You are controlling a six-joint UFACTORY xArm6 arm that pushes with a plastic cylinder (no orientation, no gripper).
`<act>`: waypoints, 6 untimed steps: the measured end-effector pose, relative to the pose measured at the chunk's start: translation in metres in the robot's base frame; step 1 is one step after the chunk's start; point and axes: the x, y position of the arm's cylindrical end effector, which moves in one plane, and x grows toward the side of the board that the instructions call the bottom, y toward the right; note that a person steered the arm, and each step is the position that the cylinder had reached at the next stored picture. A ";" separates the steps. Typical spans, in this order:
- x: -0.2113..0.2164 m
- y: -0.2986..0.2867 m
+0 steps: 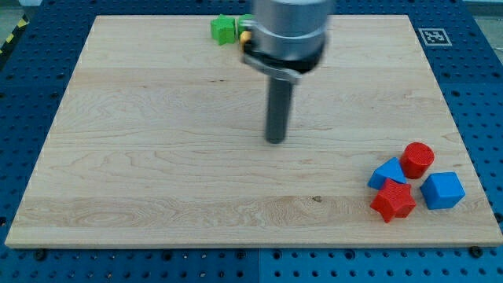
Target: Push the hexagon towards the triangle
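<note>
No jaws fitted; my tip point(275, 140) resting mid-bench point(157, 157), gripping nothing, touching nothing. Red star point(393, 201), apparently, sitting touching blue triangle point(387, 173) at view's bottom right. Push looking still to be done.

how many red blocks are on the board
2, both at the view's lower right: a red cylinder block and, below-left of it, a red star block. The arm may hide others near the top.
</note>
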 end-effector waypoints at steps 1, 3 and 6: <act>0.000 0.000; -0.057 -0.102; -0.222 -0.153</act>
